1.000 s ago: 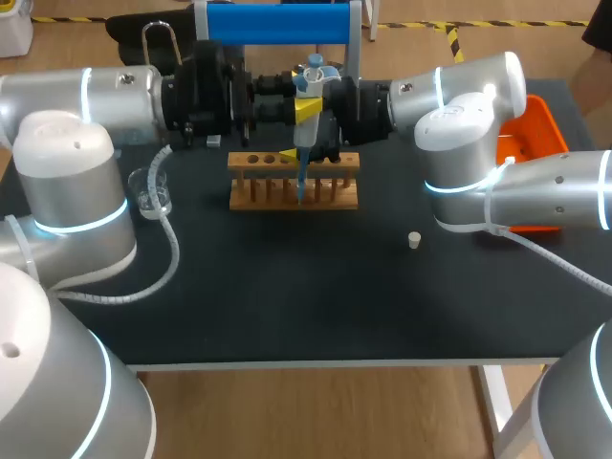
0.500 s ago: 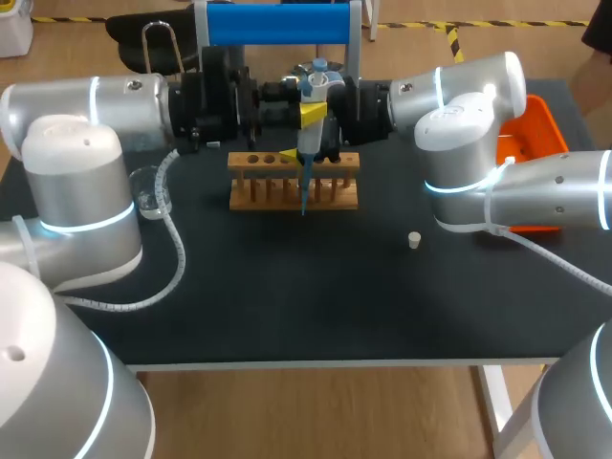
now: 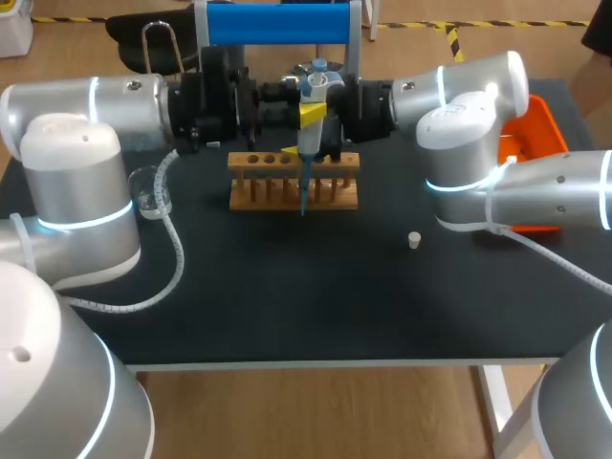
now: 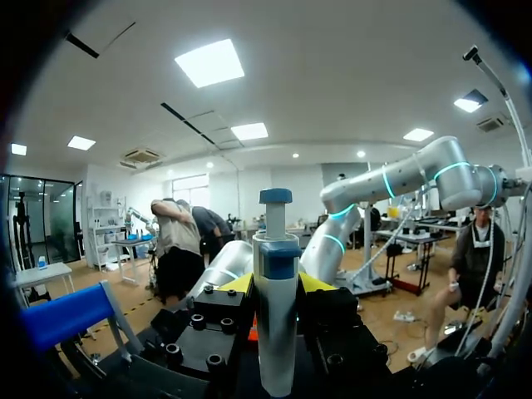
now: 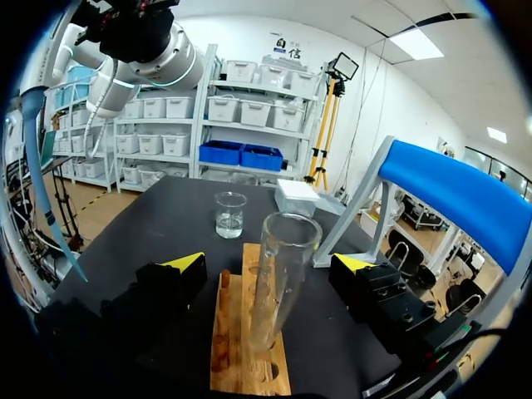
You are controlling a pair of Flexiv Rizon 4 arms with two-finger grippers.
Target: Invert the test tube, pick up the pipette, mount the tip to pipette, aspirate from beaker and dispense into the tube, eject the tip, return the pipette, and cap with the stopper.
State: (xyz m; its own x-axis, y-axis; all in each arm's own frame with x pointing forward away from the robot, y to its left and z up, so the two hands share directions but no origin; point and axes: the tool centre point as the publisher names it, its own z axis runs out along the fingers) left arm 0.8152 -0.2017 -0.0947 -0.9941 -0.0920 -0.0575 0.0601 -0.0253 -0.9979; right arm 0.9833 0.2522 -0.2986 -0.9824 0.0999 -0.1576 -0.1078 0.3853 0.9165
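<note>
Glass tube (image 5: 283, 274) stood clear, upright between my right gripper's (image 5: 270, 263) parted fingers; left gripper (image 4: 277, 284) clamped the pipette (image 4: 276, 332)

Test tube rack (image 3: 293, 180) stands mid-rear on the tabletop (image 3: 316, 296), with a test tube (image 5: 283, 274) upright in one hole. Pipette (image 3: 311, 105) hangs upright over the rack, between both arms. Beaker (image 3: 151, 189) lies left of the rack, near it. Stopper (image 3: 414, 240) lies front-right, apart. Tray (image 3: 535, 134) sits at the right edge. Stand (image 3: 277, 24) is behind the rack
</note>
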